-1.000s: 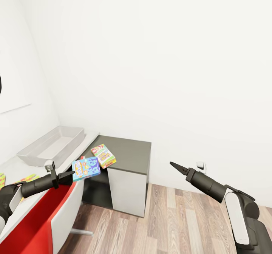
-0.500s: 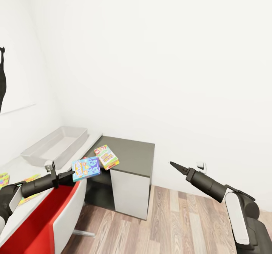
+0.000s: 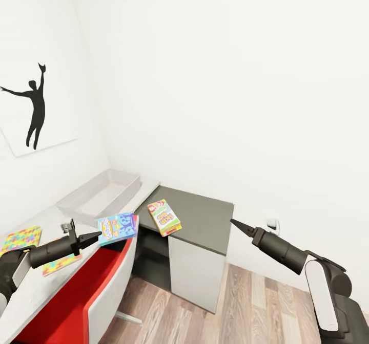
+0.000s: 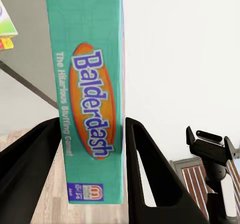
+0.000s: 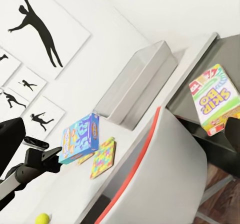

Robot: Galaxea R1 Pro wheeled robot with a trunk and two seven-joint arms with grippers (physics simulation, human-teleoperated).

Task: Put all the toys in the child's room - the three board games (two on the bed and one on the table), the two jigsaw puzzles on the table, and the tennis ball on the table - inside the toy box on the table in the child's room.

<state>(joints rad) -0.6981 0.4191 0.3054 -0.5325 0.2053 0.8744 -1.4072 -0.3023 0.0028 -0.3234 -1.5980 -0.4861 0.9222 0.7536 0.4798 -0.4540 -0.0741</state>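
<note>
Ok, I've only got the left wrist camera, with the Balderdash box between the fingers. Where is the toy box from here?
Observer: In the head view the toy box sits on the table against the wall, beyond the left gripper and its Balderdash box.
Operator: What else is on that table?
Observer: Two jigsaw puzzles, one nearer the wall and one partly behind the left arm.
Operator: And the ball?
Observer: The right wrist view shows the tennis ball on the table, apart from the puzzles.
</note>
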